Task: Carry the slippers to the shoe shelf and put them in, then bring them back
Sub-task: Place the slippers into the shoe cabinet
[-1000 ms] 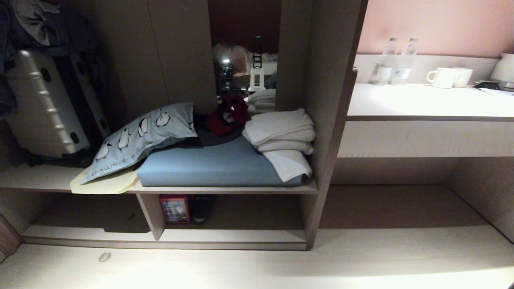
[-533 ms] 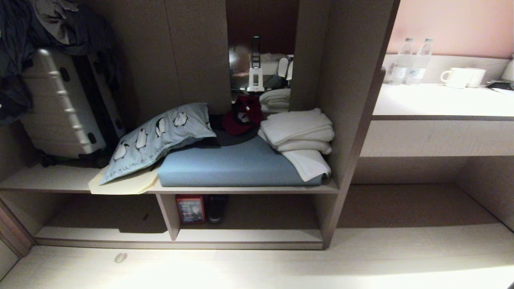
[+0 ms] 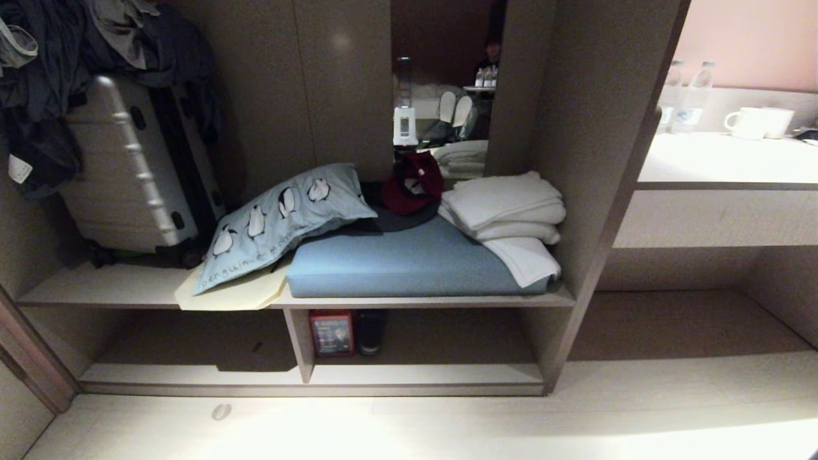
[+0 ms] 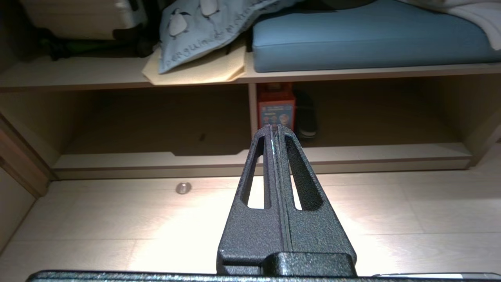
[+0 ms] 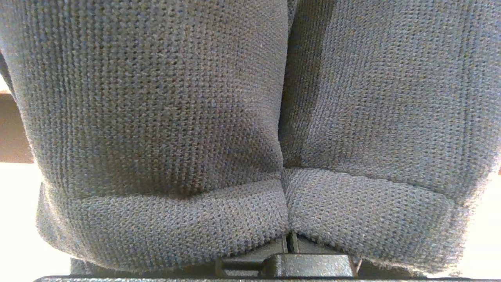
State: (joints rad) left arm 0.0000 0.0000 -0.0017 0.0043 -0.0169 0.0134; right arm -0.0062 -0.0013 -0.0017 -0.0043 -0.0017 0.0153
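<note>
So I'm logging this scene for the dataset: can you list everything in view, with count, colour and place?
Knitted slippers: two, dark blue-grey, side by side, filling the right wrist view.
Low open-fronted shoe shelf: one, grey-brown with pale base board, floor level.
Small printed box: one, red, in the shelf beside the divider.
Shoe: one, black, next to the box.
Flat seat cushion: one, blue, on the bench above.
Penguin-print pillow: one, pale blue, left of the cushion.
Folded towels: stack, white, right end of the cushion.
Hard-shell suitcase: one, silver, far left.
Mugs: two, white, on the counter at right.
Left gripper: black, shut, empty, above the floor.
</note>
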